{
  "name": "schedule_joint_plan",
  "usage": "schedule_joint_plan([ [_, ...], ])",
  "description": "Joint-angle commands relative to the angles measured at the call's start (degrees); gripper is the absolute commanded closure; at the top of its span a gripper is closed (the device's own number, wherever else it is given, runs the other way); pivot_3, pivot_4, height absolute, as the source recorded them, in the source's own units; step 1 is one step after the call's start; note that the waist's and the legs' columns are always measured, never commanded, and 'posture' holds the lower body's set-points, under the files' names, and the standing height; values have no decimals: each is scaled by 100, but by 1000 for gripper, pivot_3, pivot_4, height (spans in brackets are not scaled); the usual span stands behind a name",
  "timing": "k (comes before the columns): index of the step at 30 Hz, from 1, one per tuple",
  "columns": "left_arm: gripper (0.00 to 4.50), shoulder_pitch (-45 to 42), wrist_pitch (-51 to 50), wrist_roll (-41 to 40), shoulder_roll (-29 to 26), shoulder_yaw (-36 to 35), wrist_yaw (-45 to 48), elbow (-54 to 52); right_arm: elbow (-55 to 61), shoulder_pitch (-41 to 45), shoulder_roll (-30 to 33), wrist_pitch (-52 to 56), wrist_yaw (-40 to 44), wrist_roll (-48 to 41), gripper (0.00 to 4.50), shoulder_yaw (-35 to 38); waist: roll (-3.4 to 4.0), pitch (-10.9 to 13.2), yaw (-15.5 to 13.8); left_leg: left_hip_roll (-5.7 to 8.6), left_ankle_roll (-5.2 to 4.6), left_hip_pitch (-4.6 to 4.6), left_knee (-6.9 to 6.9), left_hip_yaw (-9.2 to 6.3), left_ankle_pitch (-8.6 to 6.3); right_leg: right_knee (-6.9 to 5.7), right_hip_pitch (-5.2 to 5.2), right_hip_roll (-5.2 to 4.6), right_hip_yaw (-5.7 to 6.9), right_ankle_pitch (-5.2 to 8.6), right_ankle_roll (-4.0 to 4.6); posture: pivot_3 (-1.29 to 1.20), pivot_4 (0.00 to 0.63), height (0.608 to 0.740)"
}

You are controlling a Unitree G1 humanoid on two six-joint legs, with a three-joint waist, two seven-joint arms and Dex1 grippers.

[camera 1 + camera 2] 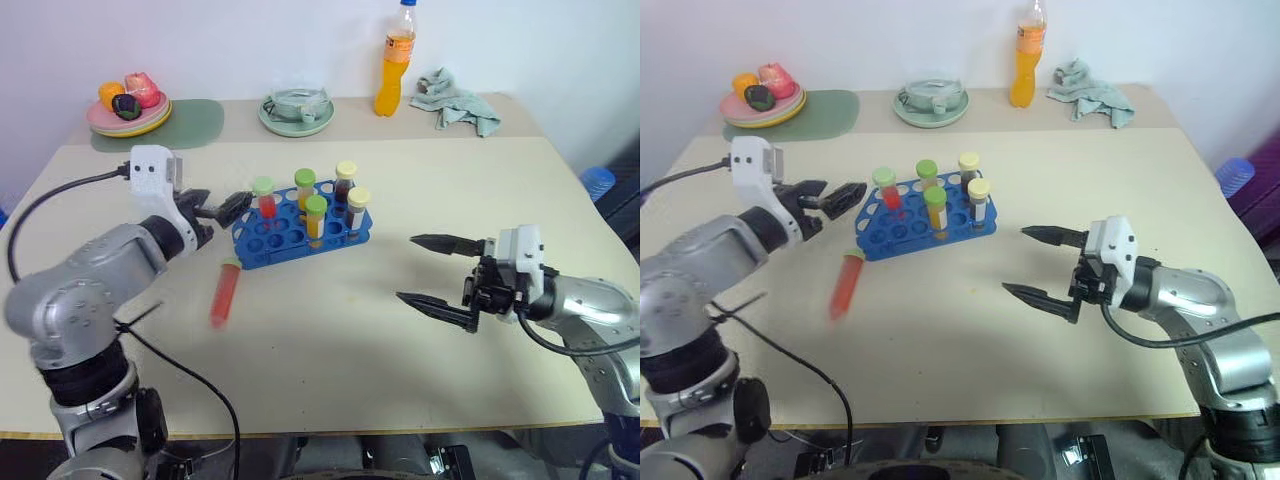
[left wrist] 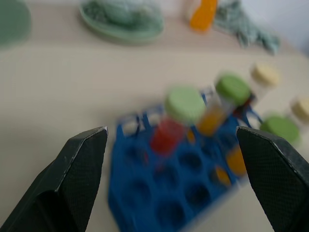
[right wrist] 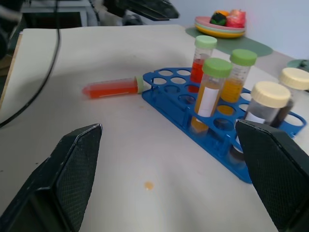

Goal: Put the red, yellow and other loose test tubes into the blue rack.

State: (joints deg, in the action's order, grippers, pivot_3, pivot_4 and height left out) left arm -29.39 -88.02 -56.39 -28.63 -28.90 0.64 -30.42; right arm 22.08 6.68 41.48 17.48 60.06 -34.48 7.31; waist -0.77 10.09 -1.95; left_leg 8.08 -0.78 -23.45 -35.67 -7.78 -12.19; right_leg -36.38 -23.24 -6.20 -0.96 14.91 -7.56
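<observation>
A red tube (image 1: pixel 224 292) lies on the desk (image 1: pixel 330 360) at centre left, beside the blue rack (image 1: pixel 300 228). It looks light and slippery; grab its middle. Both tools, left tool (image 1: pixel 228 207) and right tool (image 1: pixel 425 270), are wide open and empty.

five tubes (image 1: pixel 316 215) stand in rack (image 1: pixel 300 235); one loose tube (image 1: pixel 224 291) lies on table (image 1: pixel 330 350), front-left of rack.
</observation>
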Motion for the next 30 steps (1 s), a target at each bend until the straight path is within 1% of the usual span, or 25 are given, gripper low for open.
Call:
schedule_joint_plan([
  [1, 192, 290, -448, -1671, -820, -179, -707, 309, -260, 221, -97, -282, 226, 103, 0, -175, 0, 1, 29, 0, 4, 0, 5, 0, 2, -5, 0, 0, -5, 0, 1, 0, 150, 740],
  [2, 192, 369, -448, -2153, -1152, -107, -960, 484, -351, 285, -124, -329, 280, 123, 0, -216, 1, 1, 26, -1, 7, 0, 8, 0, 1, -13, -5, 0, -8, 0, 3, 0, 150, 740],
  [3, 192, 509, -448, -2740, -1628, 35, -1212, 711, -491, 387, -161, -394, 344, 158, 0, -271, -2, 3, 23, -2, 10, 0, 8, -1, 2, -16, -14, 0, -9, 0, 4, 0, 150, 740],
  [5, 192, 1043, 395, -4636, -3041, 706, -2071, 1023, -749, 587, -245, -494, 443, 227, 0, -369, -17, 13, 67, -7, 31, 0, 7, -2, -6, -28, -18, -4, -19, 1, 8, 0, 150, 740],
  [6, 192, 1234, 828, -5253, -3533, 996, -2382, 1097, -866, 667, -292, -551, 488, 260, 0, -414, -20, 15, 100, -10, 36, 1, 8, -1, -9, -30, -19, -5, -26, 0, 14, 0, 150, 740],
  [7, 192, 1334, 1172, -5566, -3857, 1229, -2546, 1131, -953, 720, -334, -604, 523, 291, 0, -452, -13, 18, 99, -10, 37, 1, 6, -2, -10, -32, -20, -7, -27, 1, 17, 0, 150, 740],
  [8, 192, 1355, 1399, -5652, -4051, 1412, -2600, 1170, -1021, 772, -372, -647, 544, 324, 0, -495, -2, 19, 76, -8, 37, 7, 7, -2, -11, -26, -22, -10, -26, 1, 18, 0, 150, 740],
  [9, 192, 1328, 1590, -5661, -4126, 1604, -2687, 1227, -1072, 810, -410, -685, 567, 342, 0, -528, 7, 19, 44, -5, 37, 11, 7, -2, -11, -21, -16, -14, -25, 11, 36, 0, 150, 740],
  [12, 192, 1107, 1977, -5661, -4021, 2099, -3054, 1459, -1134, 870, -501, -754, 596, 394, 0, -585, 18, 17, -9, -4, 36, 11, 9, 1, -11, -11, -16, -15, -26, 13, 39, 0, 150, 740],
  [16, 192, 664, 2234, -5661, -3493, 2590, -3905, 1774, -1139, 872, -484, -840, 620, 396, 0, -514, 17, 17, -38, -4, 36, 7, 15, 2, -11, -7, -21, -14, -26, 11, 37, 0, 150, 740],
  [19, 192, 377, 2248, -5661, -3064, 2718, -4501, 2050, -1136, 846, -450, -892, 612, 412, 0, -458, 16, 17, -31, -4, 35, 6, 17, 3, -11, -4, -20, -14, -27, 9, 34, 0, 150, 740],
  [22, 192, 75, 2213, -5661, -2501, 2799, -5086, 2331, -1121, 794, -431, -946, 585, 433, 0, -417, 16, 17, -31, -4, 35, 6, 18, 3, -10, -7, -20, -13, -28, 8, 33, 0, 150, 740],
  [25, 192, -43, 2152, -5661, -1997, 2812, -5621, 2483, -1049, 723, -442, -969, 526, 441, 0, -401, 15, 16, -27, -4, 36, 6, 17, 3, -9, -7, -18, -13, -29, -1, 17, 0, 150, 740],
  [28, 192, -2, 2062, -5661, -1687, 2758, -5977, 2512, -965, 641, -439, -969, 477, 429, 0, -370, 15, 15, -28, -4, 35, 5, 18, 4, -8, -8, -16, -12, -31, -1, 17, 0, 150, 740],
  [30, 192, 22, 1977, -5661, -1608, 2723, -6134, 2552, -932, 583, -421, -979, 463, 424, 0, -338, 14, 15, -28, -4, 37, 4, 17, 4, -6, -12, -16, -12, -31, -2, 17, 0, 150, 740],
])
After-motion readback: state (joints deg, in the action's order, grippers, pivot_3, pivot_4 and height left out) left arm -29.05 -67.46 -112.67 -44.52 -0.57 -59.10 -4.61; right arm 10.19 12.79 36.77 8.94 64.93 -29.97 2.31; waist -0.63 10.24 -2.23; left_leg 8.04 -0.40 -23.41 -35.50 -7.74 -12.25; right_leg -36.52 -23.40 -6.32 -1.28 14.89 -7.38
